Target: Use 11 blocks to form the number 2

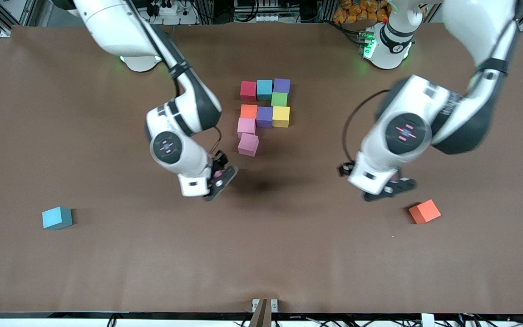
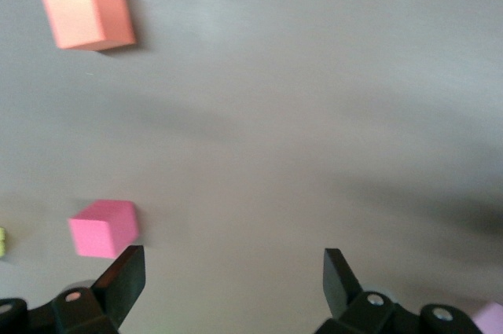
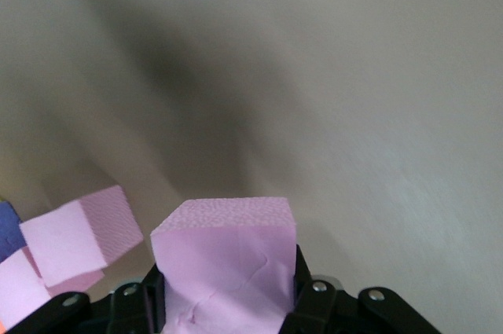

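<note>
Several blocks form a partial number 2 mid-table: red (image 1: 248, 90), light blue (image 1: 264, 89) and purple (image 1: 282, 85) in a row, green (image 1: 279, 98) below, then orange (image 1: 249, 111), purple (image 1: 264, 116), yellow (image 1: 281, 116), then two pink cubes (image 1: 246, 126) (image 1: 248, 144). My right gripper (image 1: 218, 178) (image 3: 228, 287) is shut on a pink block (image 3: 228, 259), in the air just beside the lowest pink cube (image 3: 78, 236). My left gripper (image 1: 391, 188) (image 2: 234, 279) is open and holds nothing, hovering next to a loose orange block (image 1: 424, 211) (image 2: 88, 16).
A loose light blue cube (image 1: 57, 217) lies toward the right arm's end of the table, nearer the front camera than the figure. The brown table (image 1: 261, 263) has bare room between the figure and its front edge.
</note>
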Motion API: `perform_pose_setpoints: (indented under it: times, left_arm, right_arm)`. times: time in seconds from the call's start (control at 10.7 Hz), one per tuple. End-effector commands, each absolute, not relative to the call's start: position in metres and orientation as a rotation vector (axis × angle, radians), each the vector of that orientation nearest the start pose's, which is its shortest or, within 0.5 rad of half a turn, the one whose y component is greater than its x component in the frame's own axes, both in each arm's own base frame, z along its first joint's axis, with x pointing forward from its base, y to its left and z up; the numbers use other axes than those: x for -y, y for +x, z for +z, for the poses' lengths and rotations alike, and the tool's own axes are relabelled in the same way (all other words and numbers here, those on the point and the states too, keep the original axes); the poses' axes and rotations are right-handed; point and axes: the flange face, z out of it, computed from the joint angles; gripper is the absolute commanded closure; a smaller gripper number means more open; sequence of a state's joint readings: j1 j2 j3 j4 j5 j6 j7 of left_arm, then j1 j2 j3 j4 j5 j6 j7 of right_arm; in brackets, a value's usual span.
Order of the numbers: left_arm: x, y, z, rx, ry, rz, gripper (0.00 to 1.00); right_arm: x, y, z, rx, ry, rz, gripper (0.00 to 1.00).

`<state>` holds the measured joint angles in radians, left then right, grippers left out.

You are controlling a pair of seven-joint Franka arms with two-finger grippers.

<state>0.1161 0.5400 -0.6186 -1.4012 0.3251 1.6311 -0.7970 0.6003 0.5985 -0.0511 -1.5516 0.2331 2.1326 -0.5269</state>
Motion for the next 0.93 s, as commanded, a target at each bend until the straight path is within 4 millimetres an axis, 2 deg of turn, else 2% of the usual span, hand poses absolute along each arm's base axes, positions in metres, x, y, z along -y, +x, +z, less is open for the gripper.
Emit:
perform_pose_setpoints:
  times: [0.0,0.28,0.37,0.56,0.65,0.75,0.84]
  left_arm:
    - [0.140,0.642,0.412,0.543,-2.953,0.304,0.00]
    - [0.064,0.663,0.389,0.633,-2.980,0.329,0.00]
    - [0.050,0.672,0.377,0.663,-2.996,0.301,0.00]
    - [0.040,0.682,0.346,0.671,-3.020,0.292,0.00]
    - [0.029,0.687,0.329,0.681,-3.008,0.272,0.00]
    - [0.028,0.690,0.315,0.687,-3.023,0.270,0.00]
    - [0.029,0.692,0.303,0.691,-3.036,0.277,0.00]
  right_arm:
    - [-0.417,0.567,0.299,1.648,-2.477,-0.071,0.81]
    - [-0.455,0.545,0.294,1.878,-2.306,-0.163,0.84]
    - [-0.468,0.532,0.291,1.910,-2.277,-0.158,0.86]
    - [-0.490,0.505,0.280,1.970,-2.230,-0.143,0.87]
    - [-0.497,0.491,0.268,1.992,-2.218,-0.169,0.87]
    - [-0.498,0.475,0.250,2.003,-2.220,-0.199,0.87]
    - [-0.507,0.457,0.240,2.013,-2.213,-0.224,0.87]
